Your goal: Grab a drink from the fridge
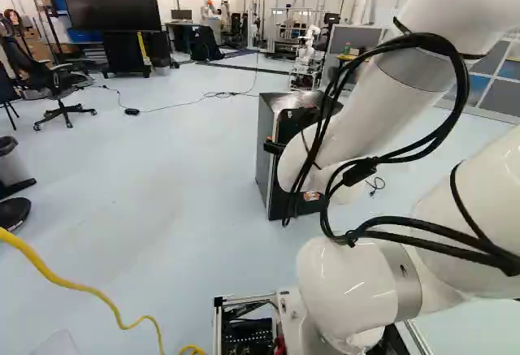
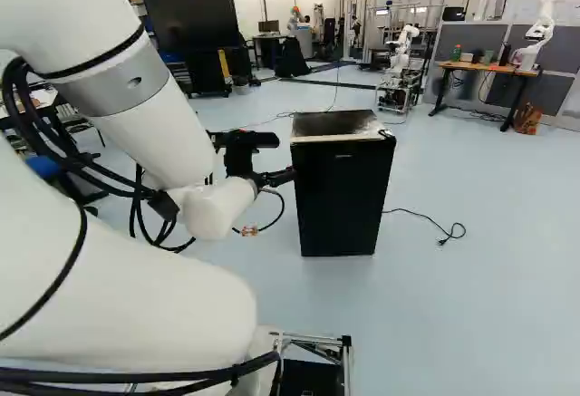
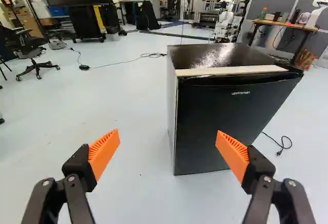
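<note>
Fridge [image 3: 230, 114]: stands upright on the floor [image 3: 123, 98], ahead of us, front turned partly our way, prob. so we can get at the door w/o driving round it.
Door [image 3: 220, 131]: looks shut; no obvious handle on its face, so we'd prob. need to work at an edge. Hinge side: can't tell.
Drink: not visible; presumably inside, b/c the task says fridge. Nothing to grab till the door's open.
Tool [image 3: 168, 133]: open, fingers wide apart w/ nothing between them; apart from the fridge. Wide spread prob. leaves us room to set one finger on the door edge.
Orange pads [image 3: 104, 152]: face each other; ribbed, so should grip a can or bottle OK later, but may slip on a flat door.
Arm [image 2: 163, 133]: bent, tool held out ahead abt. level w/ the upper part of the fridge, so the reach to the door's upper edge looks short.
Power cable [image 2: 426, 223]: loose on the floor beside the fridge; we'd keep the base off it.
Counter [image 3: 287, 26]: far back, holds a green bottle [image 3: 263, 13] etc.; not our target, we reckon.
Next: line up w/ door edge, ease it open. Risk: pushing the whole fridge instead.
</note>
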Robot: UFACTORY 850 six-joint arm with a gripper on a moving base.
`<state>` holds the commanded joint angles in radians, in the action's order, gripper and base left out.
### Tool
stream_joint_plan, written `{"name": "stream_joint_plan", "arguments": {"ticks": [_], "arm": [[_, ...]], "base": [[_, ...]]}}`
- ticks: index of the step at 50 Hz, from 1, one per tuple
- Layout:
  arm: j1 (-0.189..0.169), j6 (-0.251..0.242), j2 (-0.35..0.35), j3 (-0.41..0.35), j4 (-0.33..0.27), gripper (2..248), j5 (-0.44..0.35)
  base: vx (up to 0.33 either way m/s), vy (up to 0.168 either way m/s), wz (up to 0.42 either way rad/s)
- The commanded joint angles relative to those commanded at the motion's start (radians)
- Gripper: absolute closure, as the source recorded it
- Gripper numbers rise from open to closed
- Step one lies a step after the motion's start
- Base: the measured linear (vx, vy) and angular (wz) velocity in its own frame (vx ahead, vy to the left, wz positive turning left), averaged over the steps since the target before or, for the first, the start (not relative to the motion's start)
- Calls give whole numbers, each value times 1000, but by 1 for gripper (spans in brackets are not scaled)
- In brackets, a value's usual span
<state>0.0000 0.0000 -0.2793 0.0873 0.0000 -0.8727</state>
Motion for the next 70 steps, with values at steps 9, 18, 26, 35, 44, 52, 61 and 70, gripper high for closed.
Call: {"name": "stream_joint_plan", "arguments": {"ticks": [9, 18, 26, 35, 44, 52, 61, 70], "arm": [[0, 0, 0, 0, 0, 3, 0], [0, 0, 0, 0, 0, 3, 0], [0, 0, 0, 0, 0, 3, 0], [0, 0, 0, 0, 0, 3, 0], [0, 0, 0, 0, 0, 3, 0], [0, 0, 0, 0, 0, 3, 0], [0, 0, 0, 0, 0, 3, 0], [0, 0, 0, 0, 0, 3, 0]], "base": [[0, 0, 0], [0, 0, 0], [0, 0, 0], [0, 0, 0], [0, 0, 0], [0, 0, 0], [0, 3, 0], [1, 35, -5]]}}
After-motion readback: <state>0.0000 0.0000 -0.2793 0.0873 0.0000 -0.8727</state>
